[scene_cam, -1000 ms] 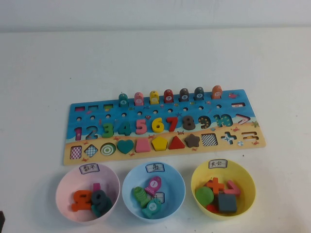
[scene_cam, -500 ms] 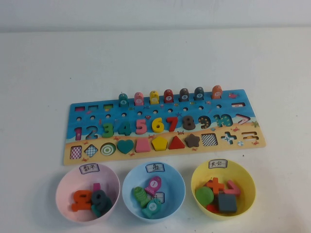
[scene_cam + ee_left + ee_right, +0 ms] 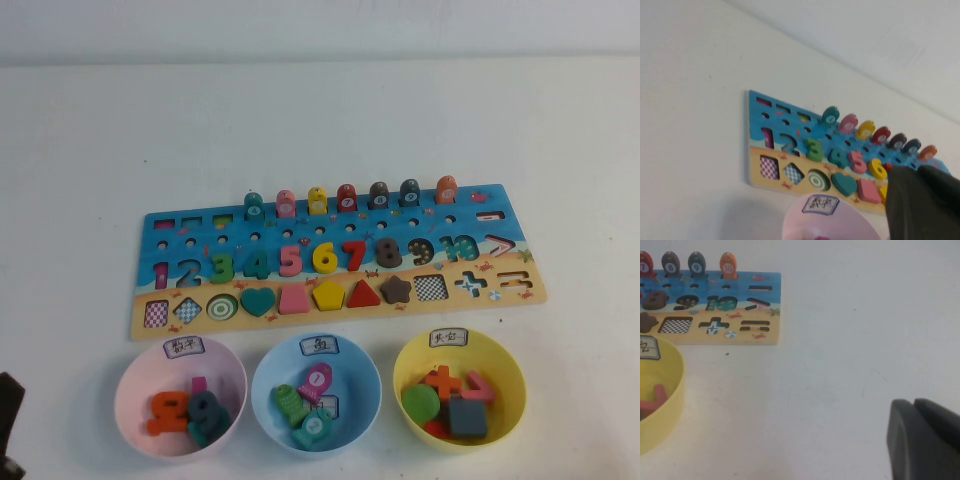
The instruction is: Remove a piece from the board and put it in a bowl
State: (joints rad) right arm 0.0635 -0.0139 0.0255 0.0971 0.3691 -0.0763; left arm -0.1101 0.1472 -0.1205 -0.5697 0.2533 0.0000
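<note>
the green 3 (image 3: 221, 266) stands upright in its slot on the board (image 3: 180, 240), far-right of the left gripper (image 3: 8, 425) at the near-left table edge, nearer than the right gripper (image 3: 922, 440); both claws are fully shut, holding nothing.

Both grippers — dark grey, matte, blocky

My left gripper (image 3: 8, 425) is raised beside the pink bowl (image 3: 180, 397), bowls fencing the board's (image 3: 340, 262) near edge, bare counter (image 3: 320, 120) beyond.
</note>
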